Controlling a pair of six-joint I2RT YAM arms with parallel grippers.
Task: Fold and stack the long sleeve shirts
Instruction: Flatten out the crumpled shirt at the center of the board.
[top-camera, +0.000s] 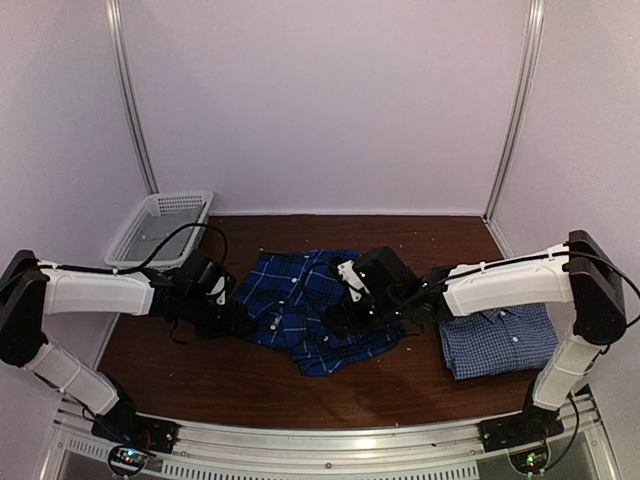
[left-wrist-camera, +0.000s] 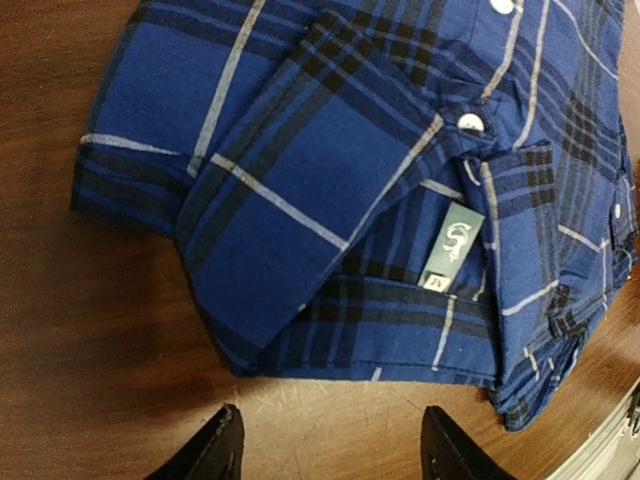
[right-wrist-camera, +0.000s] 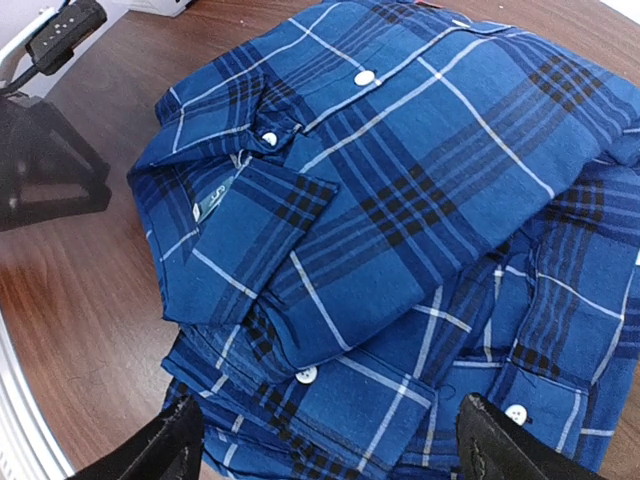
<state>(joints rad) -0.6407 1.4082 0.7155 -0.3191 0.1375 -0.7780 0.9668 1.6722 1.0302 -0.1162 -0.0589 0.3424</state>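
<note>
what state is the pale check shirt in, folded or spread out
Folded: the pale check shirt lies as a compact rectangle with straight edges, no sleeves trailing out, buttons up.

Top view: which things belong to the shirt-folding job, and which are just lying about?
Job:
dark blue plaid shirt, mid-table
pale blue check shirt, on the right

Lying about:
white mesh basket, far left corner

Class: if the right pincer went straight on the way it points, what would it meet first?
The dark plaid shirt: the open right pincer points at its bunched folds, though depth is unclear.
</note>
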